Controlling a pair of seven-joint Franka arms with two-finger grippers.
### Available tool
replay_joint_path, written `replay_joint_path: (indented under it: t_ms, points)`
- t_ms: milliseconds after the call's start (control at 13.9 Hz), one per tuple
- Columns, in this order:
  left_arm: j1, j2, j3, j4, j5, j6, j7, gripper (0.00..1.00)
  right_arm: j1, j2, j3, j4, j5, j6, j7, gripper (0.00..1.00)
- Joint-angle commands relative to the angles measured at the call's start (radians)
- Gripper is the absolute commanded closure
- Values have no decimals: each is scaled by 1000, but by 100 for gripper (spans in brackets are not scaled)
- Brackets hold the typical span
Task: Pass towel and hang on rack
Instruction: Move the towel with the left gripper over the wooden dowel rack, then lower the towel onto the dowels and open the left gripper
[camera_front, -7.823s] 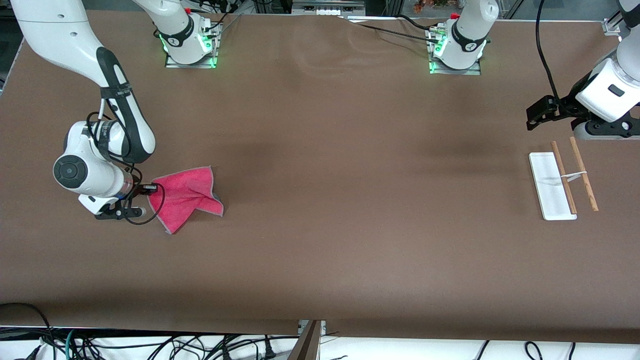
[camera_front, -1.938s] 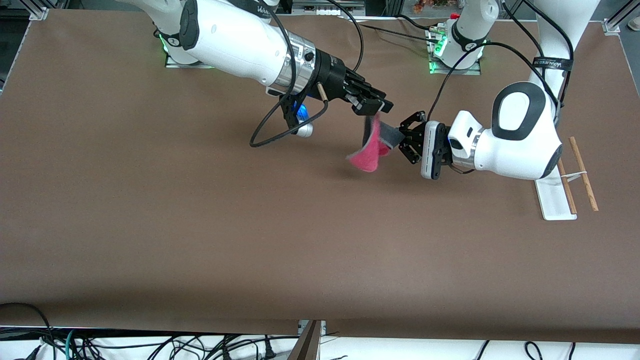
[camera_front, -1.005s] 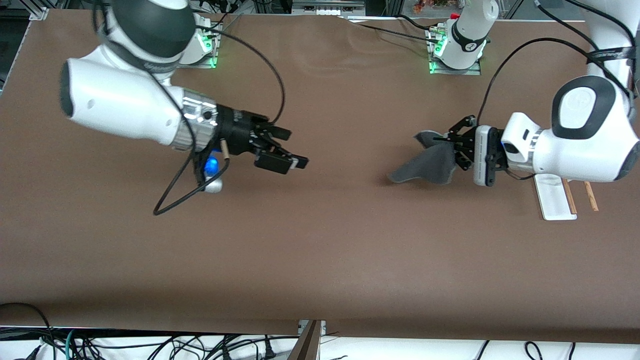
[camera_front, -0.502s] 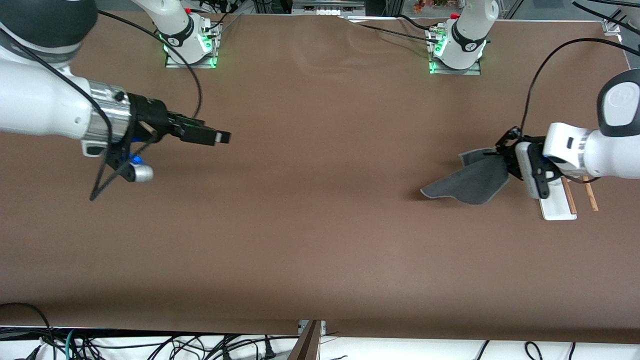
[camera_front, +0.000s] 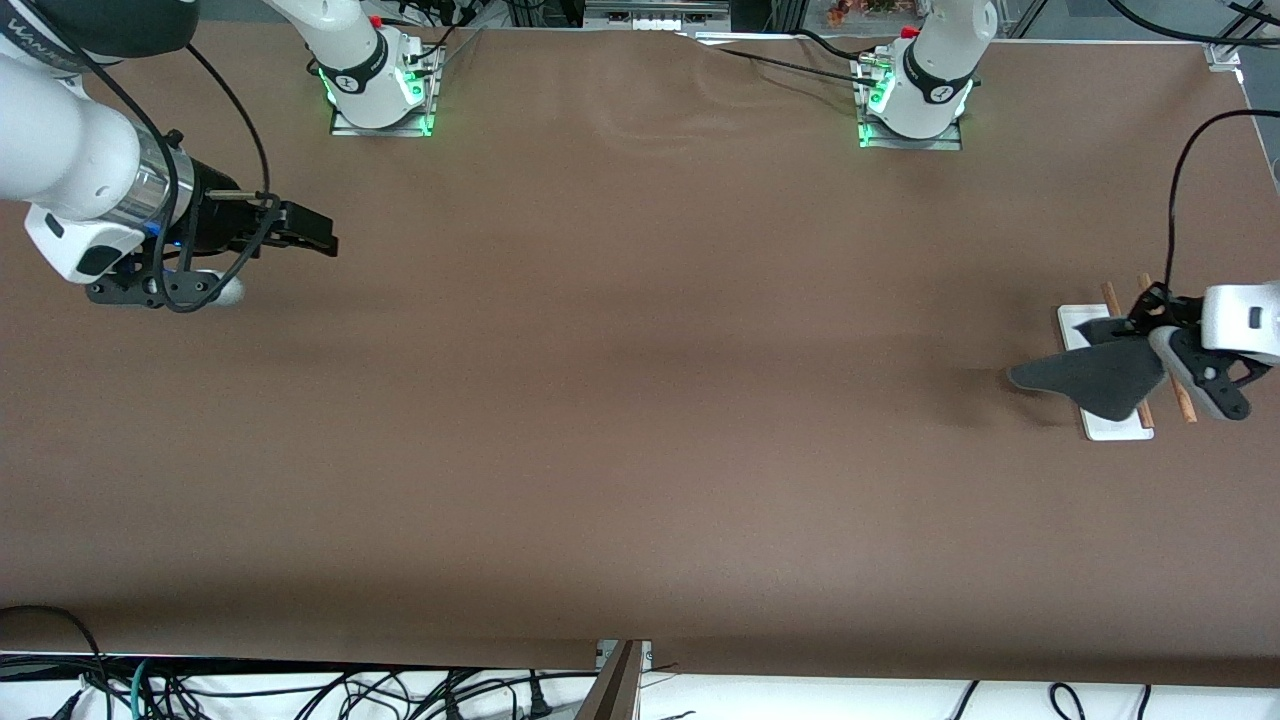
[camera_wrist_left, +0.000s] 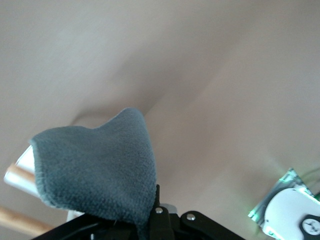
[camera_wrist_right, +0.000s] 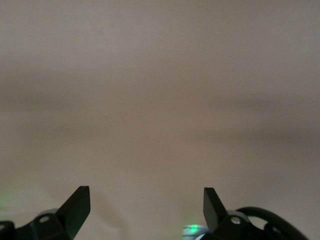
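The towel is held in the air at the left arm's end of the surface, with its dark grey face showing in the front view; no pink face is visible in any view. It hangs out from the left gripper as a loose, roughly triangular flap, spreading over the white base of the rack and out over the bare surface just beside that base, toward the right arm's end. Whether the cloth touches the rack cannot be determined. A soft shadow lies on the surface beneath the flap's outer tip.

In the left wrist view the towel fills the lower part of the picture, grey and fleecy, with its pinched corner running down into the black gripper body. The left gripper is closed on that corner and sits over the rack's two wooden rods. Parts of the rack show past the cloth's edge: a strip of white base and lengths of light-brown rod.

The rack stands on the surface at the left arm's end. Its base is partly covered by the cloth in the front view; the rod ends show above and below the gripper.

The right gripper is over bare surface at the right arm's end of the table, well apart from the towel and rack. The right wrist view shows its fingers spread wide with nothing between them.
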Motion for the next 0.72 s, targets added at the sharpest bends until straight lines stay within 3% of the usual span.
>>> replay_joint_path:
  t_ms: [0, 287, 646]
  points:
    - [117, 68, -10, 48, 27, 17, -2, 100, 0, -67, -1, -102, -80, 59, -60, 0]
    - [237, 152, -10, 121, 58, 96, 138, 100, 0, -67, -22, -119, -90, 85, -58, 0]
    - [338, 226, -10, 121, 62, 212, 216, 100, -1, -61, -45, -118, -100, 90, -64, 0]
